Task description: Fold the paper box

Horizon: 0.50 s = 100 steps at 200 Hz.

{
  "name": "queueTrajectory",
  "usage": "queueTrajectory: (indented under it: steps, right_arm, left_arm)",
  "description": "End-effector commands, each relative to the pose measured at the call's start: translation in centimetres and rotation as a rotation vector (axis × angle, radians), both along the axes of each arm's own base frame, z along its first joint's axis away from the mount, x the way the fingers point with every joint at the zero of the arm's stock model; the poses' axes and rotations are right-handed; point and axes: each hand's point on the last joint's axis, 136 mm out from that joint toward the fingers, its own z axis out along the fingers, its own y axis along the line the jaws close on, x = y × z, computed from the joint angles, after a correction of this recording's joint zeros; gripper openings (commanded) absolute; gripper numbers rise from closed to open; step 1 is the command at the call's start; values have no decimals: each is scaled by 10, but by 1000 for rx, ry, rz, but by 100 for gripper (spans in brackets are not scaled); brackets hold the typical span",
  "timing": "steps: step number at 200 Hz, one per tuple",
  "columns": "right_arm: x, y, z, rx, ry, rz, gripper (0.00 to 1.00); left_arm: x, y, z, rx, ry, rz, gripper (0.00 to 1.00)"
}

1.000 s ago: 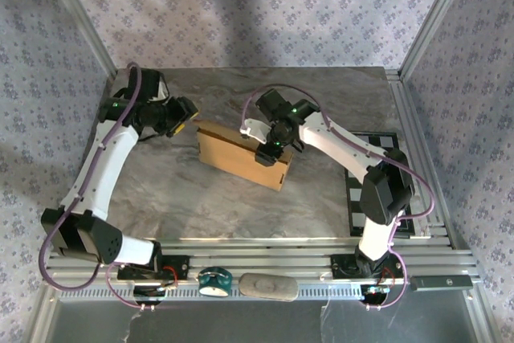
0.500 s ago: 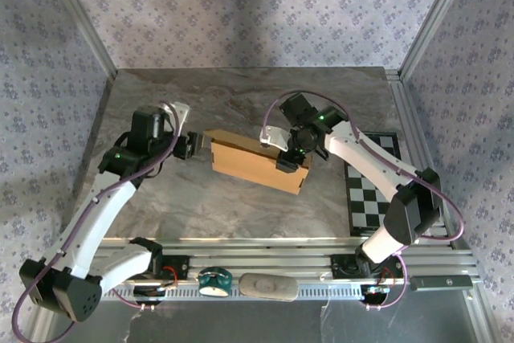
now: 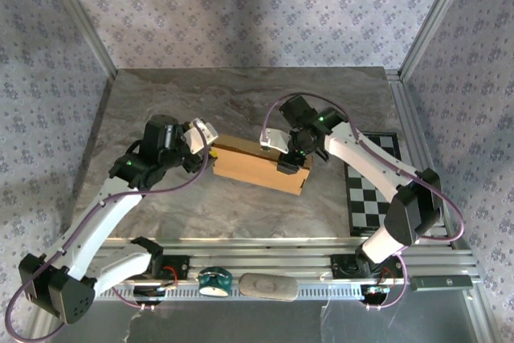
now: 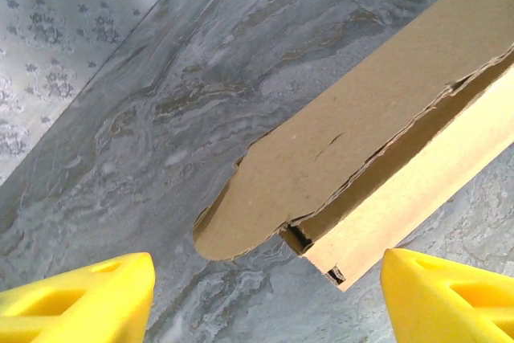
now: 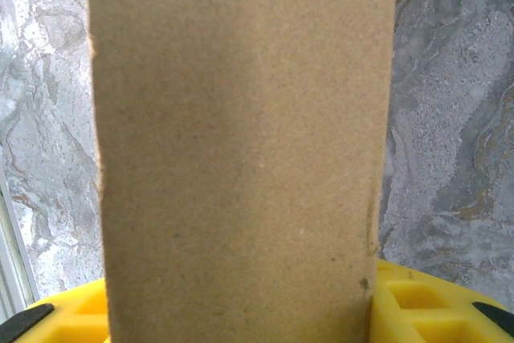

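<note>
View from above: a grey marbled bench (image 3: 201,206) with two white robot arms; a plain tan paper box (image 3: 249,168) lies long and shallow near the bench's middle, slanting down toward the right; a black-and-white checkered board (image 3: 377,190) sits at the bench's right edge, apart from the box. The left claw (image 3: 207,149) hovers just beside the box's left end; its wrist view shows the yellow fingers (image 4: 80,295) spread wide, gripping nothing, with a rounded flap (image 4: 241,214) sticking out from the box end ahead. The right claw (image 3: 283,154) is at the box's right end, pinching the cardboard between its yellow pads (image 5: 434,303).
</note>
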Motion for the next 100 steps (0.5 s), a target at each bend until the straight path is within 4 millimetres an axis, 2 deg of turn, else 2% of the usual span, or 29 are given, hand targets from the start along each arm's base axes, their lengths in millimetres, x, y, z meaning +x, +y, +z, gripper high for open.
queueTrajectory:
  steps: [1, 63, 100]
  right_arm:
    - [-2, -1, -1, -16, -8, 22, 48]
    - [-3, -1, -3, -30, -8, 30, 48]
    - [-4, 0, -3, -30, -10, 32, 48]
  left_arm:
    - [-1, -4, 4, 61, -63, -65, 74]
    - [9, -9, 0, 93, -82, -71, 75]
    - [15, -13, -1, 86, -67, -68, 63]
